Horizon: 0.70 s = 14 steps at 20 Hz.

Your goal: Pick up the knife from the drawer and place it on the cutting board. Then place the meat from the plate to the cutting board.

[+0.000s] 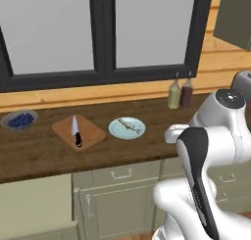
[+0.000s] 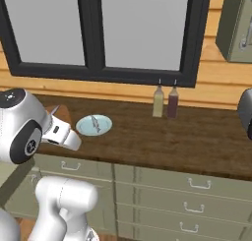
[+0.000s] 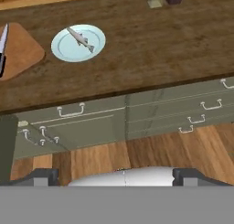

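Note:
The knife [image 1: 76,131], silver blade and black handle, lies on the light-brown cutting board [image 1: 93,136] on the counter. Right of the board stands the pale blue-green plate [image 1: 116,132] with the meat [image 1: 129,125], a thin pale strip, lying on it. The hand view looks down at the plate [image 3: 61,51], the meat [image 3: 81,39], the board's corner [image 3: 23,51] and the knife's blade [image 3: 3,42] at the left edge. My gripper [image 3: 117,176] is open with nothing between its fingers, held back from the counter above the cabinet front and floor, well short of the plate.
A grey bowl of blue berries [image 1: 19,120] sits at the counter's left end. Two bottles [image 1: 174,94] [image 1: 186,92] stand against the wall on the right. A drawer [image 1: 34,204] stands pulled out at lower left, with shut drawers [image 3: 183,109] under the counter.

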Motion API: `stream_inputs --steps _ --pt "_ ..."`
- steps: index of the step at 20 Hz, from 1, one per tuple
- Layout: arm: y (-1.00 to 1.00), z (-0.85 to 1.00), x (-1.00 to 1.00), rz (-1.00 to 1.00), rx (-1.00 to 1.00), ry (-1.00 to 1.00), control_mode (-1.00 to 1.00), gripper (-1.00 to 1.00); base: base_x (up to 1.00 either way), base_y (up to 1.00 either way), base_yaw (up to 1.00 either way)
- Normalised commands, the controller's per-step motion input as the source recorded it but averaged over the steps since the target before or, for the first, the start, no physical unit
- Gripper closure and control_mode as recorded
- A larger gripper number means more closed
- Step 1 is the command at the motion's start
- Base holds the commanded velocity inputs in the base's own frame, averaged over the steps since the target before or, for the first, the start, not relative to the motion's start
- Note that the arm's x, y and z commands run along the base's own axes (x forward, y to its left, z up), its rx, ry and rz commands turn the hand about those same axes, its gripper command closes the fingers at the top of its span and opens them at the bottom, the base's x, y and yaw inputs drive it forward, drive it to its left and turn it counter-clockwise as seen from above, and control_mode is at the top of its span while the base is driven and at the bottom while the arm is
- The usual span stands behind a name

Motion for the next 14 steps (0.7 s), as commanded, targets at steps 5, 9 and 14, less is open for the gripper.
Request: stream_inputs --steps 5,9,14 --pt "0.0 0.0 0.0 0.0 0.0 0.0 1.0 -1.0 0.56 -0.39 0.01" --pt "0.0 0.0 0.0 0.0 0.0 0.0 1.0 -1.0 0.29 0.12 0.0" --pt "0.0 0.0 0.0 0.0 0.0 0.0 1.0 -1.0 0.29 0.37 0.0"
